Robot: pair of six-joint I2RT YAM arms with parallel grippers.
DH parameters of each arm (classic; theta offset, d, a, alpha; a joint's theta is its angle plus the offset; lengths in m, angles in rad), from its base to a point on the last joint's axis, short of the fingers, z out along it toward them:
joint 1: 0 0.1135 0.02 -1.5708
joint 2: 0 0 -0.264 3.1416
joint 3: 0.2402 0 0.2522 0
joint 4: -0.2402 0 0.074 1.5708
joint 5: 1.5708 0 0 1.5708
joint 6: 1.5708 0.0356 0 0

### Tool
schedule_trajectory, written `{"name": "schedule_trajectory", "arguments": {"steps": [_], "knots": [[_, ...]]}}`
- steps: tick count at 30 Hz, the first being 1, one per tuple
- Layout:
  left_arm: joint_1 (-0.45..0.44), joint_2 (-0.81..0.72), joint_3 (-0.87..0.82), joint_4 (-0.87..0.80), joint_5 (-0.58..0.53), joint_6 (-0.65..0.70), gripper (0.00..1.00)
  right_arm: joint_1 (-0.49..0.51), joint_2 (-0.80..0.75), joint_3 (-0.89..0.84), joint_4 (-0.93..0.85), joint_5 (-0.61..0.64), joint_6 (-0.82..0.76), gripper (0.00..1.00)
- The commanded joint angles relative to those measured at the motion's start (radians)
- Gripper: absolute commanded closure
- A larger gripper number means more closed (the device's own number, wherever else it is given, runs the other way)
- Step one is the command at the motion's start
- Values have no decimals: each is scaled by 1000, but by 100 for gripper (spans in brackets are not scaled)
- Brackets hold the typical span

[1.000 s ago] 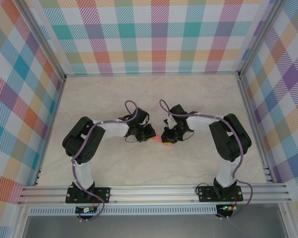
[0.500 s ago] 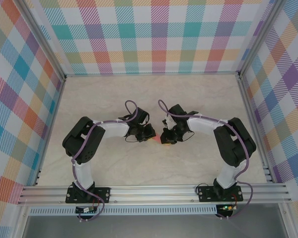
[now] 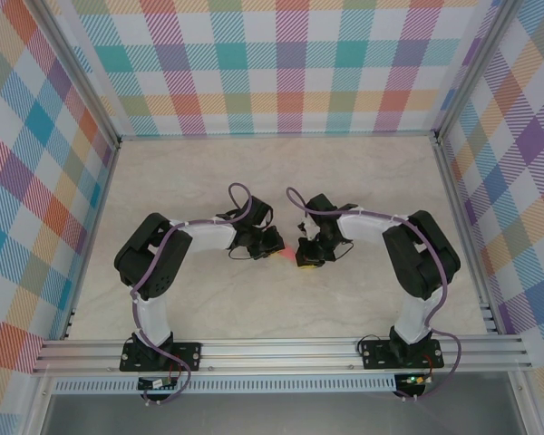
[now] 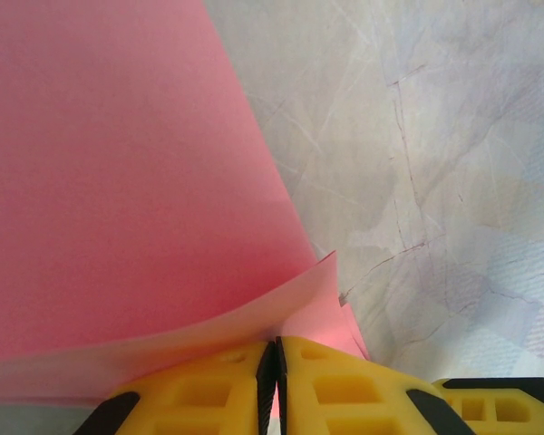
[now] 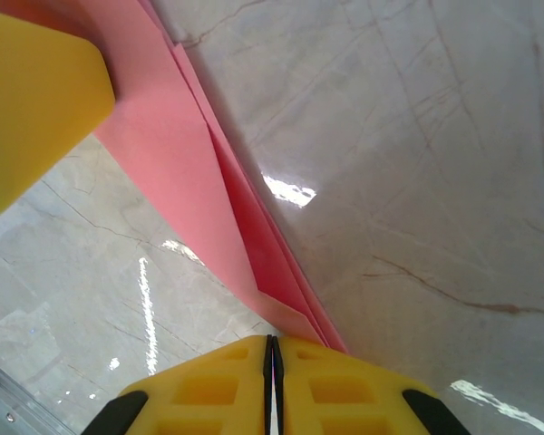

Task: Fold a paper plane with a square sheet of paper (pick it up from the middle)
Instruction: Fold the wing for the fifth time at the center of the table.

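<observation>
Near the middle of the worktop, the folded pink paper is mostly hidden between the left gripper and the right gripper. Both arms bend inward and low. Each gripper's jaws are pressed together, pinching a paper edge.

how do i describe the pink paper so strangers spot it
On the marble table, look between the left arm and right arm, where their yellow jaws nearly meet. The pink paper is pinched there, thin and layered, the table's only pink thing.

No readable text, no labels, brands, numbers or signs visible
</observation>
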Motion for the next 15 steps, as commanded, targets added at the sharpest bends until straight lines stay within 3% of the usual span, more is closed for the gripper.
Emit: {"name": "schedule_trajectory", "arguments": {"steps": [1,9,15], "knots": [[6,75,-32,-138,-153,24,86,-29,17,-20,-16,2,-1,88],[6,75,-41,-123,-162,43,86,-70,-47,-143,90,-148,2,88],[7,57,-29,-85,-143,178,86,-69,-147,-113,123,-183,11,86]]}}
